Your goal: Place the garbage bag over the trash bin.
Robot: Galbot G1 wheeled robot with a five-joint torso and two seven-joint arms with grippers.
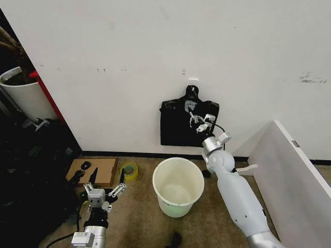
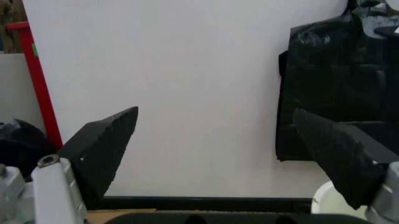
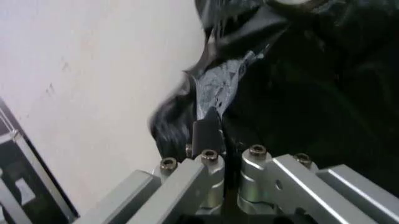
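A black bag bundle [image 1: 173,132] with a knotted top hangs flat on the white wall. My right gripper [image 1: 199,123] reaches up to its front and is shut on a glossy, crinkled fold of the garbage bag [image 1: 188,108]. In the right wrist view that fold [image 3: 218,84] is bunched between the closed fingers [image 3: 204,135]. The trash bin [image 1: 176,207], a round white bucket with a green tint low down, stands empty on the floor below the bundle. My left gripper [image 1: 107,181] hovers high to the bin's left, open and holding nothing [image 2: 218,149].
A flat cardboard box [image 1: 98,169] and a yellow tape roll [image 1: 129,170] lie on the floor to the bin's left. A white plant pot [image 1: 23,98] and a red post [image 1: 47,98] stand far left. A white slanted panel [image 1: 295,175] blocks the right.
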